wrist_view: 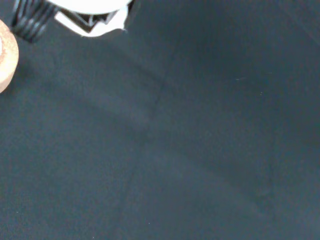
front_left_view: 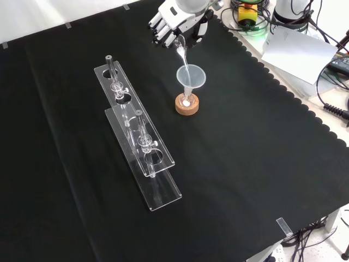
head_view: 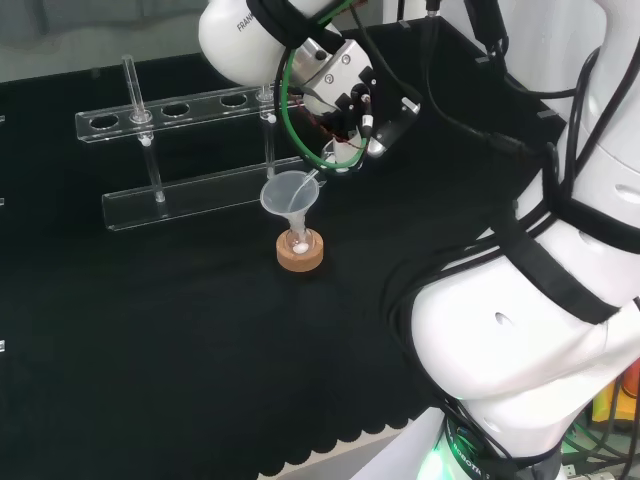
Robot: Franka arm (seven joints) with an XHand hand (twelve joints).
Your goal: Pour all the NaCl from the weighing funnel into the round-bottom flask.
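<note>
A small round-bottom flask (head_view: 299, 243) (front_left_view: 186, 101) sits in a cork ring (head_view: 301, 258) (front_left_view: 187, 107) (wrist_view: 5, 56) with a little white powder at its bottom. A clear plastic funnel (head_view: 288, 194) (front_left_view: 191, 77) stands in its neck. The hand (head_view: 352, 98) (front_left_view: 175, 21) hovers just above and beyond it, fingers curled on a clear weighing funnel (head_view: 318, 176) (front_left_view: 181, 51). The weighing funnel tilts steeply, its spout pointing down into the plastic funnel's mouth. What it still holds cannot be told.
A clear acrylic test-tube rack (head_view: 190, 150) (front_left_view: 136, 131) with a few tubes stands to the left of the flask in the front view, and behind it in the head view. Black cloth (wrist_view: 200, 150) spreads around the cork ring. The arm's white links (head_view: 540, 330) fill the head view's right.
</note>
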